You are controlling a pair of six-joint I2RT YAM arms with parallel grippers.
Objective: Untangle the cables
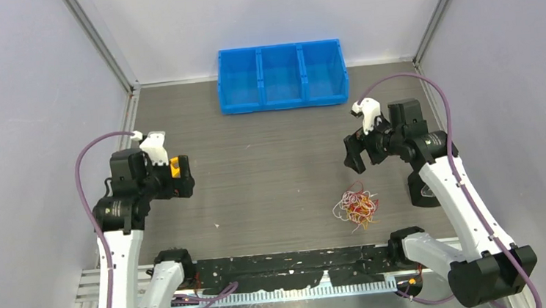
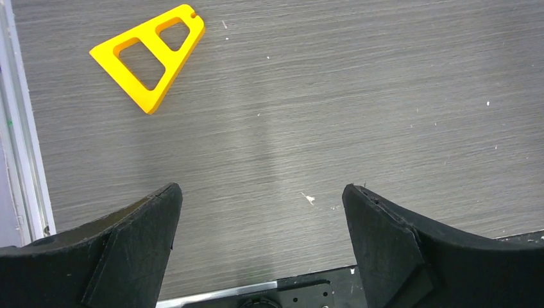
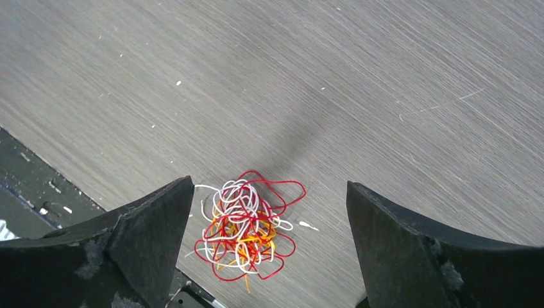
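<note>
Both wide-spread: left fingers (image 2: 122, 247), right fingers (image 3: 144, 234)

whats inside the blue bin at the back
The blue bin shows three compartments with nothing visible in them; its near wall hides the front strip of each floor.

Top view from high rear, looking down; wrist views close above table (image 2: 321, 96); cables (image 3: 247, 224) shared right-wrist/top.

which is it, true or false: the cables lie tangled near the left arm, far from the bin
False: the cables lie tangled near the right arm, far from the bin, as the top view shows.
</note>
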